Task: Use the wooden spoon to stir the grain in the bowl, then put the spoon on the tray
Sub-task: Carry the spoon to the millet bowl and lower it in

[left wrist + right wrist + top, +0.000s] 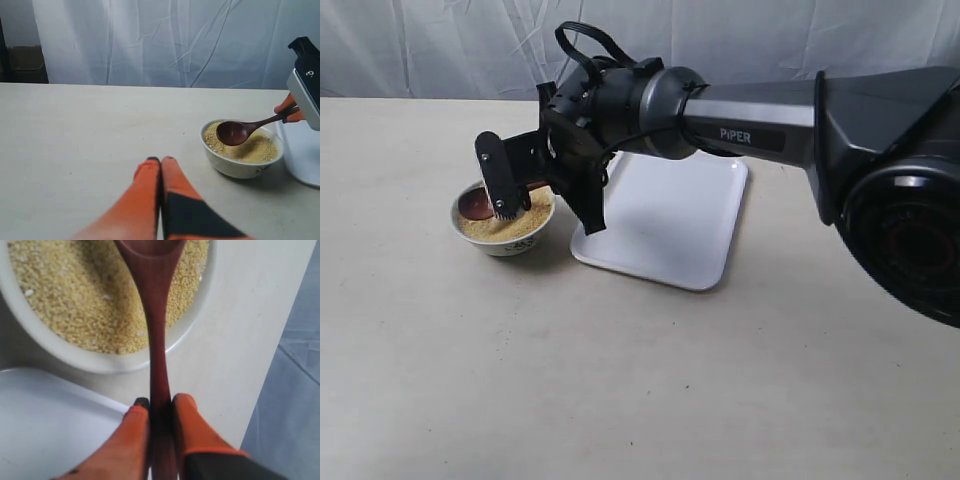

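Wooden spoon (152, 315): handle clamped between the right pincer's (156, 402) fingers, oval end out ahead of the tips, over the grain (75, 295) in the bowl (235, 167). Contact with the grain: cannot tell. Tray (670, 215) lies just beside the bowl, under the pincer's wrist. Left pincer (161, 160) clenched, empty, well apart from the bowl, over the bare surface (620, 380).

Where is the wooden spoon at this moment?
The wooden spoon is left of centre in the exterior view: head over the grain in the bowl, handle held by the right gripper, beside the tray.
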### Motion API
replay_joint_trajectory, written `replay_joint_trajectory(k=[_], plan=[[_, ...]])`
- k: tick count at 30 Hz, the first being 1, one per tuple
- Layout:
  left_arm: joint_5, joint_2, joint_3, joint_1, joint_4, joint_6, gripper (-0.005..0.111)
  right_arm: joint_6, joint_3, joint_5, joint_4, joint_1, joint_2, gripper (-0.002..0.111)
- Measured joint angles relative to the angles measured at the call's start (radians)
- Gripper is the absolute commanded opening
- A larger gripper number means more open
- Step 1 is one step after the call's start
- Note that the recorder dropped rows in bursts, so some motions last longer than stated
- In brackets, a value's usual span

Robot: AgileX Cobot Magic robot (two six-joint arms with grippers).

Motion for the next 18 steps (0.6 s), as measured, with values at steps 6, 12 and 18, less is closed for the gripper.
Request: replay_joint_trajectory(k=[6,12,18], plan=[[0.000,0.000,0.000,0.000,0.000,0.000,0.000,0.023,0.000,-0.066,-0.021,0.000,0.019,-0.001],[0.000,0.000,0.000,0.000,0.000,0.000,0.000,0.029,0.000,-0.066,-0.042,0.000,0.033,-0.001],[0.000,0.000,0.000,0.000,0.000,0.000,0.000,0.036,0.000,-0.037,-0.046,0.000,0.035,0.020]])
